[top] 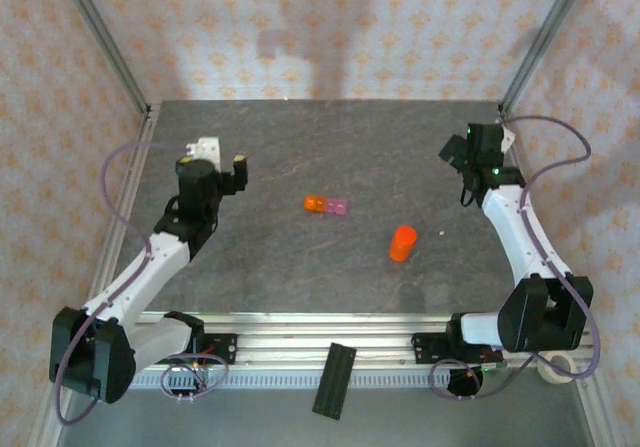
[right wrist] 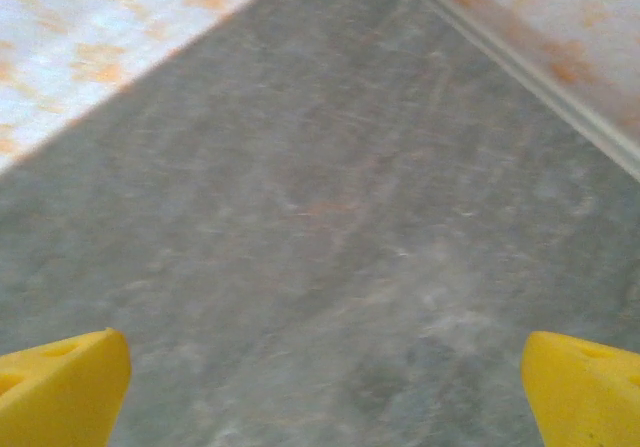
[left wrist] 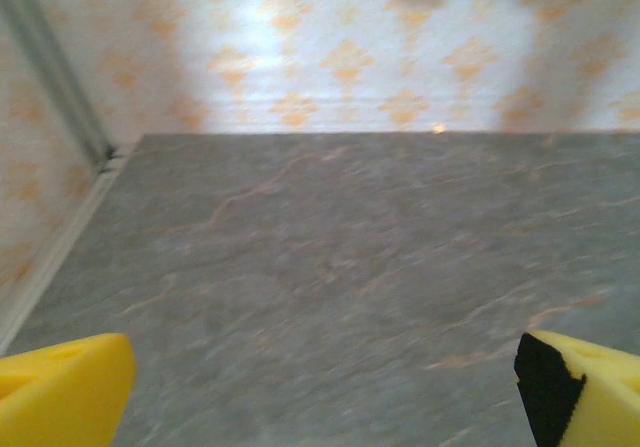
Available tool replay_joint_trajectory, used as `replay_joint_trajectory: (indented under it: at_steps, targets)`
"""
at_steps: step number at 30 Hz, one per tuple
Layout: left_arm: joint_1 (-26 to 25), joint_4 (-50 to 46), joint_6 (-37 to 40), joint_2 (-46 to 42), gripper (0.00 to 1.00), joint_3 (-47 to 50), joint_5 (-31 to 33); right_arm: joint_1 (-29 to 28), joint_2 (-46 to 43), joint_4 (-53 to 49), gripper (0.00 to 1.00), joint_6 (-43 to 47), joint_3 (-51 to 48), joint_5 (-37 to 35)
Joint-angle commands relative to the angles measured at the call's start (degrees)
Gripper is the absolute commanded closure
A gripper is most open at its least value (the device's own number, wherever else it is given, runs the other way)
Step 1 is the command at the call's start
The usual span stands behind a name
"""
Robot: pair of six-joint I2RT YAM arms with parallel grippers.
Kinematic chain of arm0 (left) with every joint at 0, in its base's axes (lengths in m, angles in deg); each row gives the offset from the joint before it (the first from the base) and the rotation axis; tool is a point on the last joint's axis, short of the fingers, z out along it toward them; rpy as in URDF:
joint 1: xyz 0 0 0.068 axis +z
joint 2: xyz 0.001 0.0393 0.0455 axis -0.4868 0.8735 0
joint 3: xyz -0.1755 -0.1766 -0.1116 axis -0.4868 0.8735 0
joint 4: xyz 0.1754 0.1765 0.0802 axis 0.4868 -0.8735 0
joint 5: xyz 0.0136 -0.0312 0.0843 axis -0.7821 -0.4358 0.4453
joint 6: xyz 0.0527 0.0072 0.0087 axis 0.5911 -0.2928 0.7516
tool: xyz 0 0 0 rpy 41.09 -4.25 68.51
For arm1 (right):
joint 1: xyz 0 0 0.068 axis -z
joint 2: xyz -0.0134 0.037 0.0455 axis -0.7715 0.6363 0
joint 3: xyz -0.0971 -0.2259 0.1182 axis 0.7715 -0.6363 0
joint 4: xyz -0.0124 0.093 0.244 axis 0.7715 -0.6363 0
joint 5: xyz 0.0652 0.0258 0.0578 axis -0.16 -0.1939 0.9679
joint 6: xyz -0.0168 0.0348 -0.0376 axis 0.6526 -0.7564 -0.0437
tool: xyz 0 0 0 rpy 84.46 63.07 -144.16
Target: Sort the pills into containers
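The containers, a short strip of cells with an orange end and a pink-purple end, lie near the middle of the dark table. A pale speck that may be one of the pills rests to the right of the orange bottle. My left gripper hovers at the left, well apart from the strip. In its wrist view the left gripper is open, its yellow fingertips wide apart over bare table. My right gripper sits at the far right corner. The right gripper is open too, with nothing between its fingertips.
An orange cylindrical bottle stands upright right of centre, in front of the strip. Patterned walls close the table at the back and sides. A black flat piece lies across the near rail between the arm bases.
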Motion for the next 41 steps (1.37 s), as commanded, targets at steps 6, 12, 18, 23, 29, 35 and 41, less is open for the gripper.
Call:
replay_joint_trajectory:
  at_steps: [6,12,18,23,29,35,41]
  targets:
    - [2.9,21.8,1.8,0.6,0.0,17.2,4.7,-0.1,-4.2,21.9,0.0,10.4,-17.2,-9.8]
    - [2.9,44.1,5.3,10.6,0.0,25.2,3.8,-0.1,-5.0,39.4,0.0,14.5,-29.9,-10.0]
    - [3.8,51.1,7.0,20.4,0.0,24.0,-2.6,0.0,0.6,60.0,0.0,17.6,-38.2,-4.5]
    - [5.8,49.6,6.1,25.5,0.0,20.9,-4.6,-0.1,13.1,79.3,0.0,19.5,-42.1,1.9]
    - [10.1,40.1,1.8,25.6,0.0,15.9,-9.0,-0.3,11.9,67.5,0.0,20.7,-37.0,3.9]
    - [10.1,40.6,1.9,25.8,0.0,16.0,-9.0,-1.0,12.5,67.1,0.01,21.5,-36.5,3.8]
    - [10.1,40.8,1.9,25.8,0.0,16.1,-8.8,-0.4,12.5,68.4,0.0,21.3,-37.1,4.8]
